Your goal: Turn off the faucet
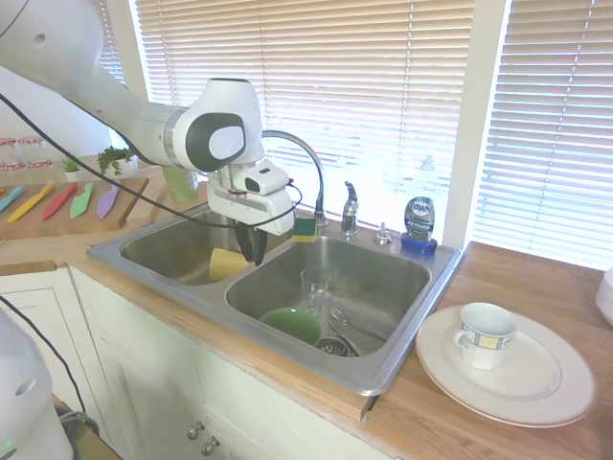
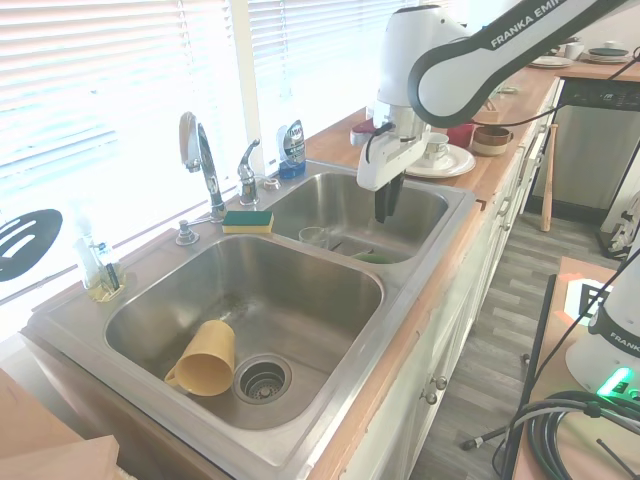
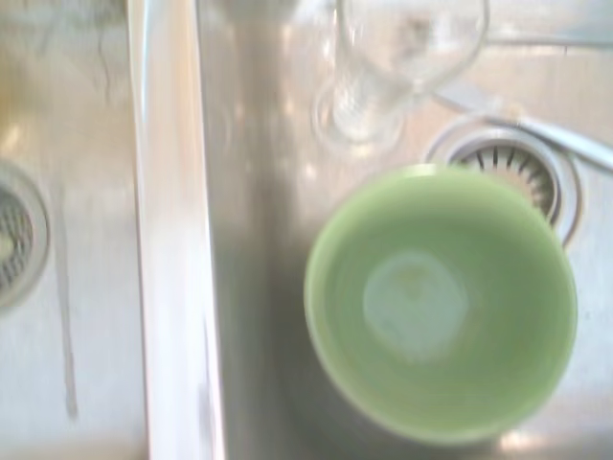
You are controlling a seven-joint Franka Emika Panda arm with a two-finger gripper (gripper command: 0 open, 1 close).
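The chrome faucet (image 1: pixel 305 158) arches over the back rim of the double sink, its spout (image 2: pixel 200 150) rising tall and thin. Its short lever handle (image 1: pixel 350 204) (image 2: pixel 247 163) stands just beside the spout base. My gripper (image 1: pixel 254 246) (image 2: pixel 385 203) hangs fingers-down over the basin with the green bowl, off to the side of the faucet and well apart from the handle. Its dark fingers look shut with nothing between them. The wrist view looks straight down into the sink and shows no faucet.
A green bowl (image 3: pixel 441 307) (image 1: pixel 292 324) and a clear glass (image 3: pixel 402 67) (image 1: pixel 314 286) sit in one basin, a yellow cup (image 2: pixel 205 358) in the other. A sponge (image 2: pixel 247 221) and a blue soap bottle (image 1: pixel 420 222) stand near the faucet. A plate (image 1: pixel 536 393) with a mug (image 1: pixel 484 333) lies on the counter.
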